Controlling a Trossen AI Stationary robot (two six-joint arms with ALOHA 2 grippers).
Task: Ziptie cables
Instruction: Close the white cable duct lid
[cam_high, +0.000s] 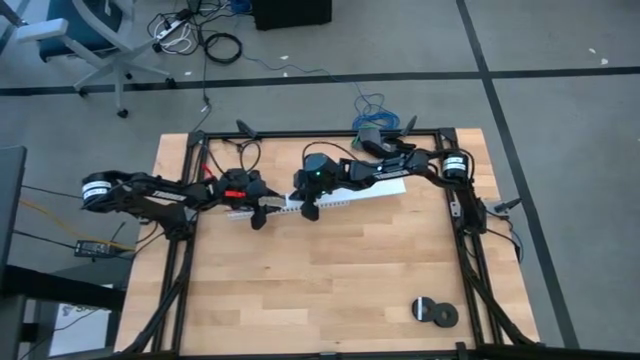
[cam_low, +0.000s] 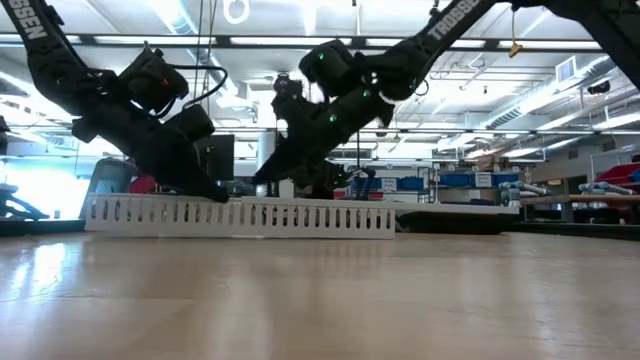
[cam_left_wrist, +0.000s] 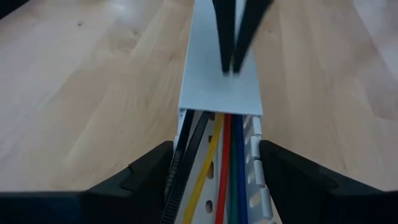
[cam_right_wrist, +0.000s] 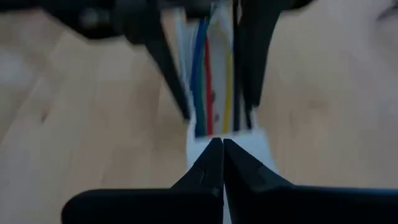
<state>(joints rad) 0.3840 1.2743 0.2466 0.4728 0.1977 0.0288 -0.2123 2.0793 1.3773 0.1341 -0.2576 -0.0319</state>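
Left tool (cam_left_wrist: 214, 186) straddles the white channel (cam_high: 300, 206) upper-centre on the bench (cam_high: 330, 290), fingers around it; cables (cam_left_wrist: 227, 155) inside. Right tool (cam_right_wrist: 222, 163), shut and empty, hovers just above the cover (cam_left_wrist: 221, 87) — it could slip and skew it.

You'll find the left pincer (cam_high: 258, 218) straddling the white slotted plastic channel (cam_high: 340, 198), its walls blocking both fingers; the shut right pincer (cam_high: 310, 210) hovers just above the lid just ahead. Bare wooden bench (cam_high: 330, 280) lies open beside both pincers.
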